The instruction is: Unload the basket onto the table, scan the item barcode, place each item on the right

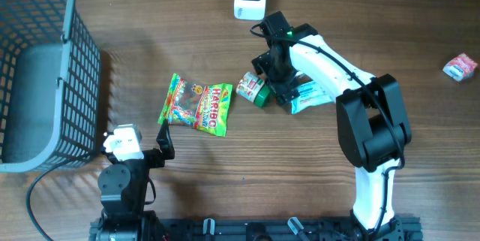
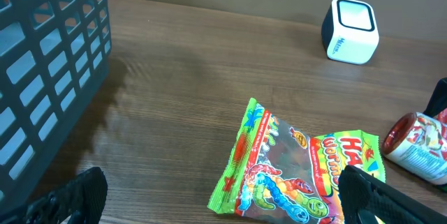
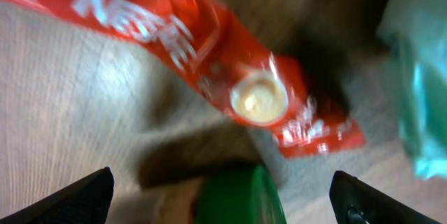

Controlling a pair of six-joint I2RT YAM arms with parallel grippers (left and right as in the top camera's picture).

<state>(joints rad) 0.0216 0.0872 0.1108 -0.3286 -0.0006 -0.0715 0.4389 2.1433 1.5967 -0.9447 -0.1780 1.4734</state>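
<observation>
At counter (image 1: 390, 23) centre, directly under wide-spread right jaws: green-capped tub (image 1: 253, 88) on its side, cap end facing base of right arm (image 1: 371, 132); wide-spread left jaws farther off.

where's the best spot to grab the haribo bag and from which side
Probably the crimped end seam of the haribo bag nearest the basket, coming down from above on the left. It lies flat, so only a thin edge offers a pinch, and that end is clear of the green-capped jar.
</observation>
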